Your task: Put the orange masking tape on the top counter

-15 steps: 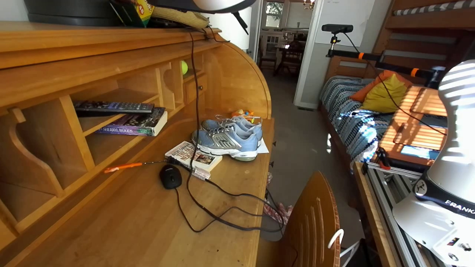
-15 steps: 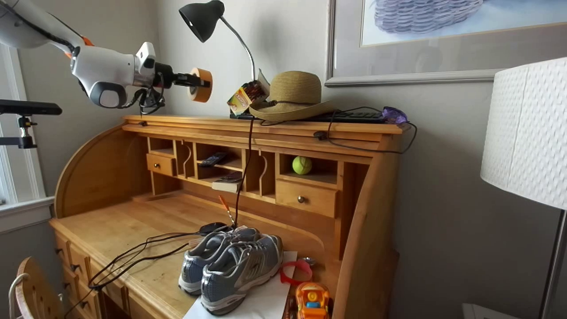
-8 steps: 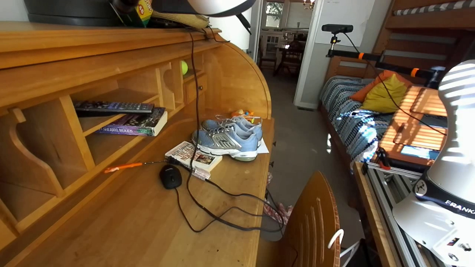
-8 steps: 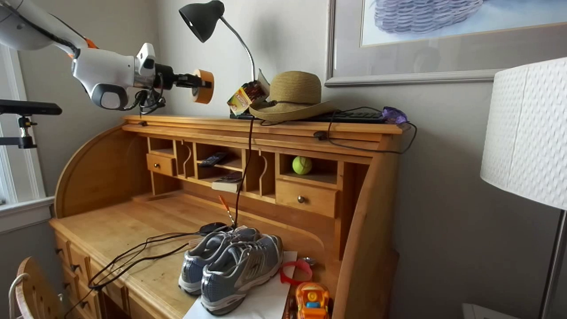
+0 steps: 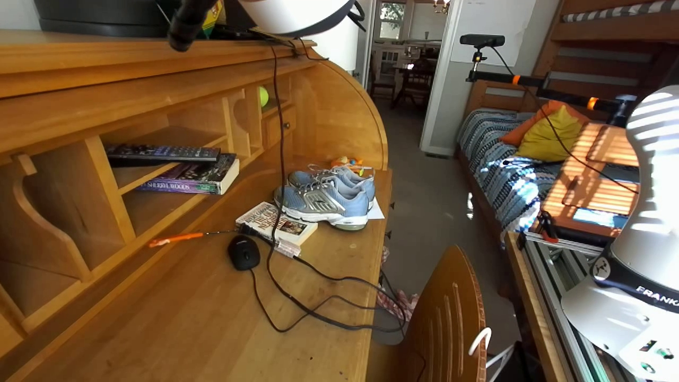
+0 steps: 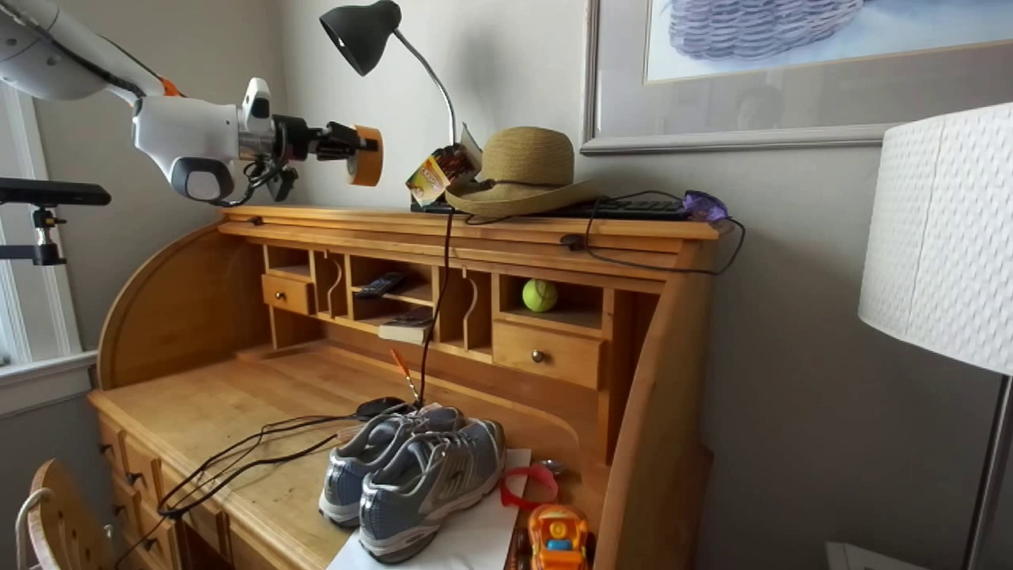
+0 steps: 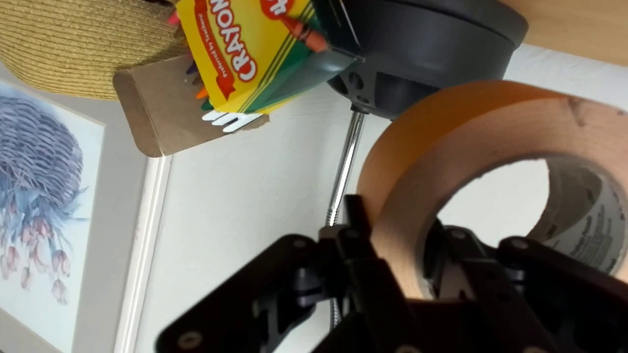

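The orange masking tape (image 6: 366,162) is a wide yellow-orange ring held in the air above the left part of the top counter (image 6: 332,212) in an exterior view. My gripper (image 7: 396,230) is shut on the tape's wall in the wrist view, one finger outside the ring and one inside its core. The tape (image 7: 490,132) stands on edge there, its pale side facing the camera. The wooden top counter (image 7: 579,24) shows at the upper right of the wrist view. In an exterior view the counter's edge (image 5: 132,53) shows below a dark arm part, with the tape out of view.
On the counter stand a crayon box (image 6: 431,178), a straw hat (image 6: 526,162), a black desk lamp (image 6: 360,36) and a keyboard (image 6: 633,207). The lamp's round base (image 7: 431,44) is behind the tape in the wrist view. Shoes (image 6: 431,483) and a mouse (image 5: 244,253) lie on the lower desk.
The tape and gripper have hardly moved in an exterior view, and the wrist has turned a little. A dark arm part has come lower over the counter's edge.
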Action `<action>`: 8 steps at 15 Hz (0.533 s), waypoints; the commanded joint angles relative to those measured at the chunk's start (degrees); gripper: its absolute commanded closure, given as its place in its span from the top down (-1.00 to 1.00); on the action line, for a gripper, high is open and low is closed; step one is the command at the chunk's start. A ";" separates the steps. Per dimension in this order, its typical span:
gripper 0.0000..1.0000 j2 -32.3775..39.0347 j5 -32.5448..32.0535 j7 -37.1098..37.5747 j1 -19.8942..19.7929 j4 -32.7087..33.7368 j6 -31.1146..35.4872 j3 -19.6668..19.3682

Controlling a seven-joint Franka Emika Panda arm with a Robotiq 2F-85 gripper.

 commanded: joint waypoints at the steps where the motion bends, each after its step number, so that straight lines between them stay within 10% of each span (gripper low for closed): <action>1: -0.87 3.97 2.23 -8.08 1.14 4.89 2.72 -0.91; 8: -0.87 9.08 5.19 -23.00 2.23 11.54 5.15 -1.08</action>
